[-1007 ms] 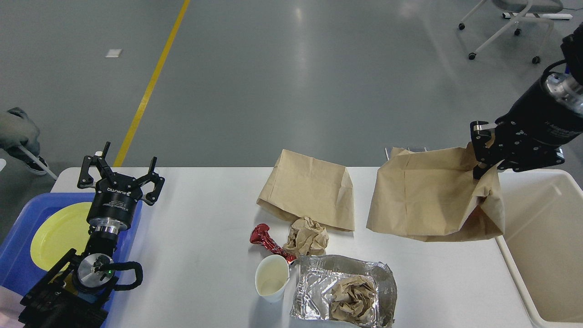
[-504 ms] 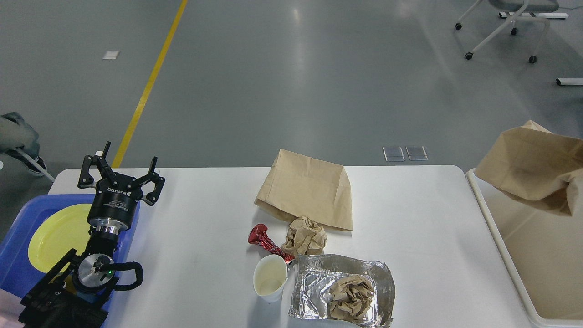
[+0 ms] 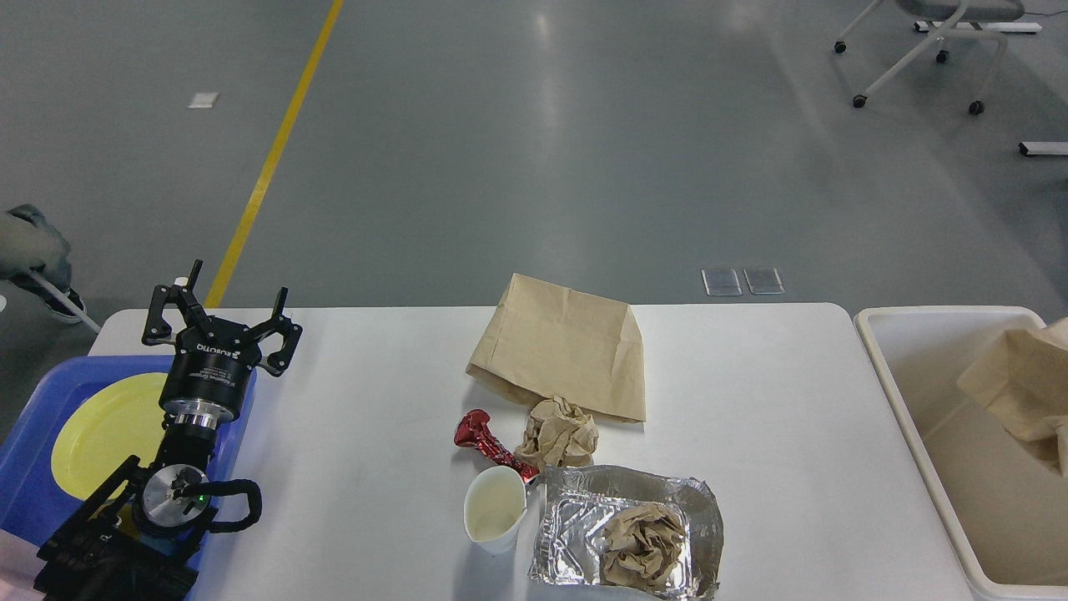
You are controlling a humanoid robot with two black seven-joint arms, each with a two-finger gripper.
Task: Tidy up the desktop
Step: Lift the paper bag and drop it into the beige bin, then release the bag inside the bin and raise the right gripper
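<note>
Meanwhile left tool [image 3: 221,313] gapes wide, empty, over blue tray with yellow plate

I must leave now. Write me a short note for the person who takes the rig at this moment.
Left pincer: open, empty, above the blue tray with the yellow plate.
Right pincer: not in view.
Under way: one paper bag is held over the cream bin.
Left on the desktop: flat paper bag, crumpled paper ball, red wrapper, white cup, foil container holding crumpled paper.
</note>
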